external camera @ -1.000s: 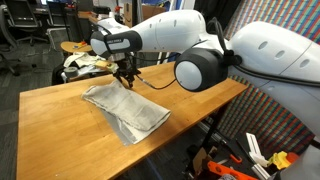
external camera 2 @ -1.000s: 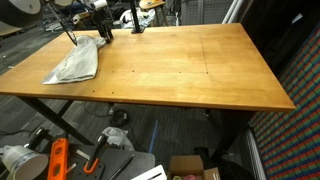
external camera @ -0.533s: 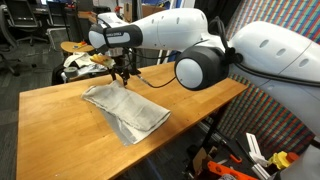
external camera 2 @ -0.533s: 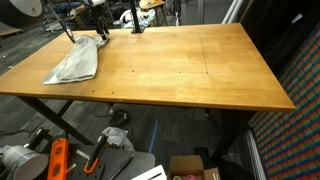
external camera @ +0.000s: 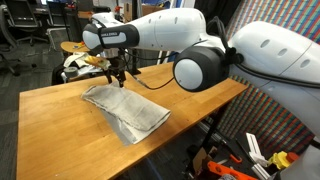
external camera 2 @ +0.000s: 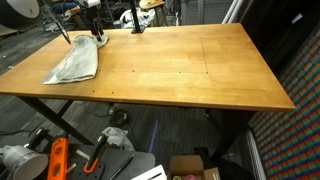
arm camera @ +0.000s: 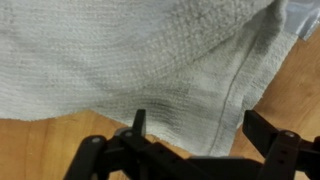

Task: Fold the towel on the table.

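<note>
Gripper (external camera: 117, 78): hanging point-down over the towel's far edge; in the wrist view both fingers (arm camera: 138, 122) are standing wide apart with the towel's corner between them.
Arm (external camera: 185, 30): reaching in across the table (external camera: 45, 115) from the side, wrist bending straight down.
Towel (external camera: 126, 110): lying flat and rumpled on the table in both exterior views (external camera 2: 74, 63), and filling the upper wrist view.
Contact: cannot tell whether the fingertips are touching cloth.

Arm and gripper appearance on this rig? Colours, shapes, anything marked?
The arm has glossy white rounded shells and a large black round joint cap. The gripper is black throughout. The wrist view shows black linkage-style jaws with narrow tips. A black cable runs along the arm.
</note>
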### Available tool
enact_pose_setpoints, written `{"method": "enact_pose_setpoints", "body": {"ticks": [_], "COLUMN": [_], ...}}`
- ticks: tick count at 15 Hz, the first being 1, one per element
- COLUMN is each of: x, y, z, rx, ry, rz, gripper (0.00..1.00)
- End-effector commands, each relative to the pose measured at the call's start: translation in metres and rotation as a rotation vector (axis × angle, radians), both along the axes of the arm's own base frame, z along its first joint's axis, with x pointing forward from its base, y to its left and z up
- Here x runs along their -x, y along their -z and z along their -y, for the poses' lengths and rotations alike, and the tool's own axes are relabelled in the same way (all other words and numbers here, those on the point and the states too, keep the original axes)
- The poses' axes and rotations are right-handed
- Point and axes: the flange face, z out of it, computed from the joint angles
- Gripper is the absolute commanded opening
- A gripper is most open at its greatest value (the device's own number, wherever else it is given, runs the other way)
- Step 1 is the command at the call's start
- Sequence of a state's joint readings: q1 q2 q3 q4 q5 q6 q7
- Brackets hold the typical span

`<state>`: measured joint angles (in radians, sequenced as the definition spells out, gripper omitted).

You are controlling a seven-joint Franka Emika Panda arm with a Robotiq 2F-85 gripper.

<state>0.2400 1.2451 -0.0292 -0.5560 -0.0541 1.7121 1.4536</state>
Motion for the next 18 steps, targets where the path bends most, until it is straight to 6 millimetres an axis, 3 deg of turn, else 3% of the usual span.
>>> {"method": "enact_pose_setpoints", "body": {"ticks": [1, 11, 18], "x": [0.008, 0.011, 0.007], "y": [-0.001, 0.006, 0.011], "z": [-0.001, 0.011, 0.036], "rx": [0.020, 0.053, 0.097], "ry": [0.005, 0.053, 0.106], "rz": [-0.060, -0.100, -0.100], "gripper": [1.00, 1.00, 1.00]}}
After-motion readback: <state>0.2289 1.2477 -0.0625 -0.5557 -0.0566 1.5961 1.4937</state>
